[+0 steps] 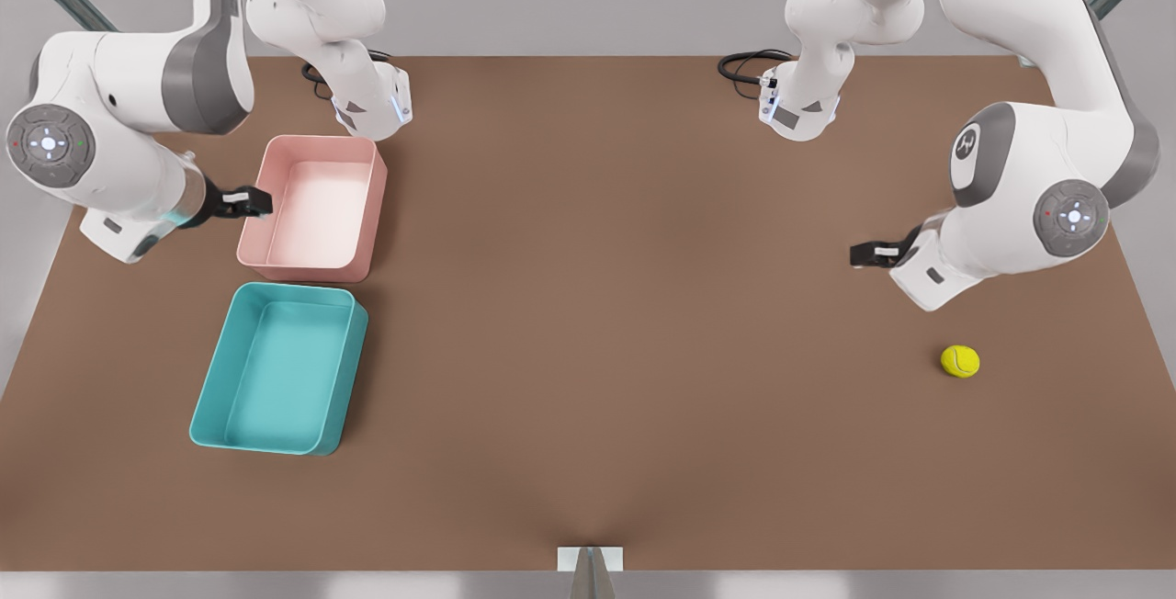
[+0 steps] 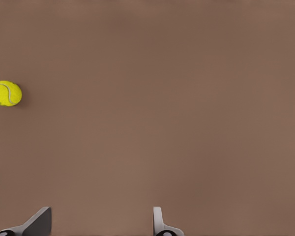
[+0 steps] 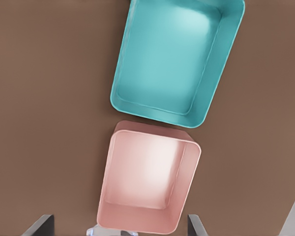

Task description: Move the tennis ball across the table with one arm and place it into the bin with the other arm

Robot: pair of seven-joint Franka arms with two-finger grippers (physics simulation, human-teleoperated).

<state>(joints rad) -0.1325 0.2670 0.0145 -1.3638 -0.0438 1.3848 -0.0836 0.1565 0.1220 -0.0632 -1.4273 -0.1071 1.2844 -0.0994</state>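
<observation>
The tennis ball (image 1: 960,361) is a small, bright yellow-green sphere with a fuzzy look and a pale curved seam running across it, seen most clearly in the left wrist view (image 2: 6,93). It rests on the bare brown desk (image 1: 606,351) toward the front view's right, on its own and well apart from both tubs. The left gripper (image 1: 873,254) hangs above the desk near the ball, on the side farther from the camera, and its fingers (image 2: 39,222) stand spread wide with nothing between them. On the front view's left sits the bin (image 1: 213,397), a teal rectangular tub with rounded corners and low walls, holding nothing. Just beyond it lies a pink tub (image 1: 367,213) of like shape, the two close together end to end, with their near corners about touching in the right wrist view. The right gripper (image 1: 241,202) hovers at the outer edge of the pink tub, its fingers (image 3: 39,225) likewise parted and holding nothing.
</observation>
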